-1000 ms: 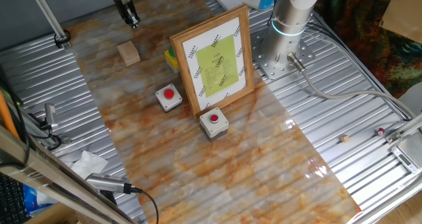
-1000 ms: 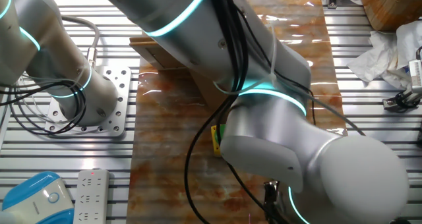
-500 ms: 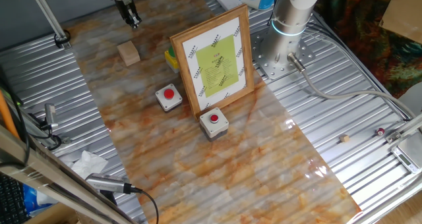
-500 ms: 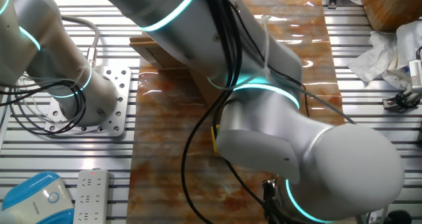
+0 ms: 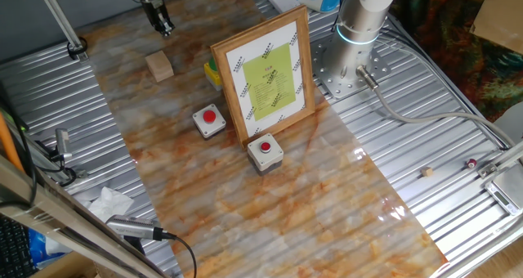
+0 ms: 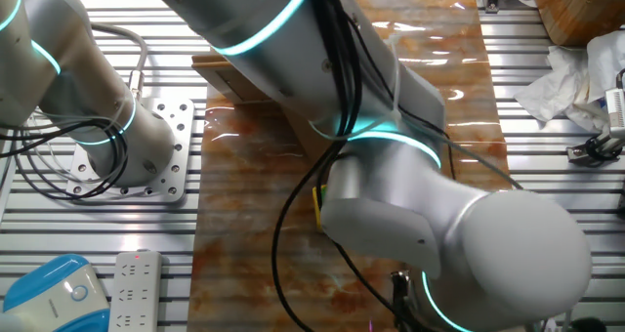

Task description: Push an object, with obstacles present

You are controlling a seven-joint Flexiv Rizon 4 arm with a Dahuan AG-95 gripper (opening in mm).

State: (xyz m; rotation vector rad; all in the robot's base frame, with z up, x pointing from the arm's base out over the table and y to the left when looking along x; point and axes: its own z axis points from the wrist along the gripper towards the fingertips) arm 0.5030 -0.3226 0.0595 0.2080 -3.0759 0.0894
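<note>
The object, a small plain tan wooden cube (image 5: 159,65), sits on the marbled mat near its far left side. My gripper (image 5: 164,27) hangs just beyond the cube, a short gap away, with its fingers together and nothing between them. The obstacles stand to the right of the cube: a wood-framed picture with a yellow-green sheet (image 5: 266,74), one grey box with a red button (image 5: 209,119) at its left foot, and a second one (image 5: 265,150) in front of it. In the other fixed view my arm (image 6: 410,195) hides the cube and both button boxes.
A yellow-green block (image 5: 212,72) lies behind the picture's left edge. The arm's base (image 5: 359,20) stands at the back right on the slatted metal table (image 5: 425,123). Crumpled paper (image 5: 108,203) and a cable (image 5: 143,229) lie at the near left.
The arm's large joint shifts slightly in the other fixed view. The gripper and the cube stay where they were.
</note>
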